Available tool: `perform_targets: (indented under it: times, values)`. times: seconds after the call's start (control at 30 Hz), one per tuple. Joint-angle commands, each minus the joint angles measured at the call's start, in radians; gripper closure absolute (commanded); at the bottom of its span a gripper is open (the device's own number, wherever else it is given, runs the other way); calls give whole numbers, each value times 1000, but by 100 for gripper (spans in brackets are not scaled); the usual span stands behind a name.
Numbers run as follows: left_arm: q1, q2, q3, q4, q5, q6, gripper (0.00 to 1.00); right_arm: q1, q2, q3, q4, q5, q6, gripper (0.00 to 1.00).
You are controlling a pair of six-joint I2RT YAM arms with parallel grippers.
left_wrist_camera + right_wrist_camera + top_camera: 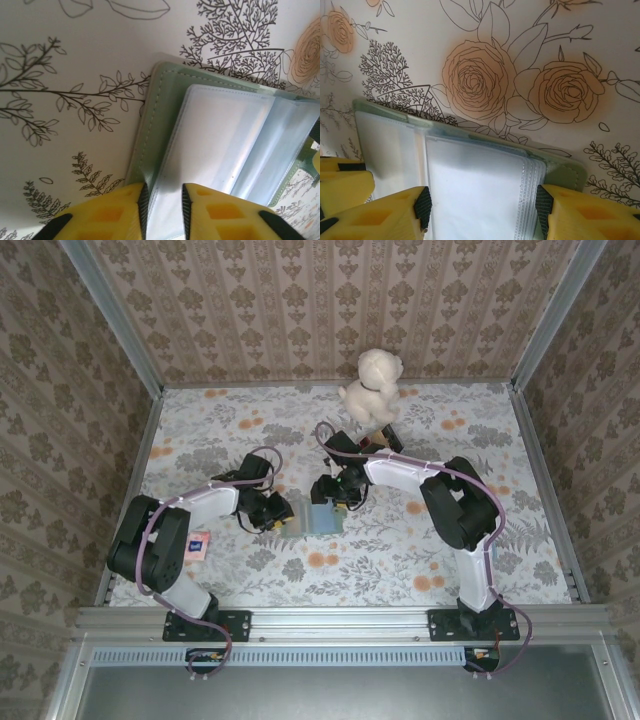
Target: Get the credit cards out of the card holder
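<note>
Card holder (315, 519) open flat at centre of the table (470, 440), pale blue sleeves up. We note the left gripper (164, 207) closing on its 9 o'clock edge. The right gripper (482, 212) is spread wide and straddles the sleeves from 1 o'clock. Plush dog (372, 383) sits at 12 o'clock, well apart.

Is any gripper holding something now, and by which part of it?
No, the left gripper is still closing on the card holder at one edge; the right gripper is open around it.
</note>
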State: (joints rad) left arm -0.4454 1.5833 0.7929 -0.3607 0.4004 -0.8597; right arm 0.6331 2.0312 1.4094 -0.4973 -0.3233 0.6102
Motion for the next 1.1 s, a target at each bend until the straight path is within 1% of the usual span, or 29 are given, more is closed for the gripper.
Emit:
perform_targets:
  times: [0.0, 0.07, 0.2, 0.27, 0.47, 0.57, 0.8, 1.0, 1.07]
  values:
    - [-4, 9, 24, 13, 29, -4, 81, -3, 17, 22, -26, -24, 13, 39]
    - [-4, 7, 23, 24, 41, -5, 85, -3, 18, 23, -26, -24, 13, 40]
    - [-4, -7, 24, 37, 59, -4, 89, -3, 20, 23, -26, -26, 15, 39]
    - [-34, -17, 26, 41, 67, 2, 91, -3, 20, 21, -26, -30, 16, 40]
    - [-41, -53, 35, 55, 92, 21, 99, -3, 31, 21, -21, -40, 19, 40]
    - [-42, -70, 40, 37, 84, 33, 100, -3, 34, 19, -21, -46, 23, 40]
    - [-41, -103, 79, -100, 3, 112, 100, -4, -5, 18, -17, -37, 26, 40]
    - [-42, -118, 114, -231, -110, 193, 100, -4, -44, 15, -8, -48, 29, 39]
    - [-41, -124, 125, -255, -127, 204, 100, -4, -62, 8, -4, -44, 32, 40]
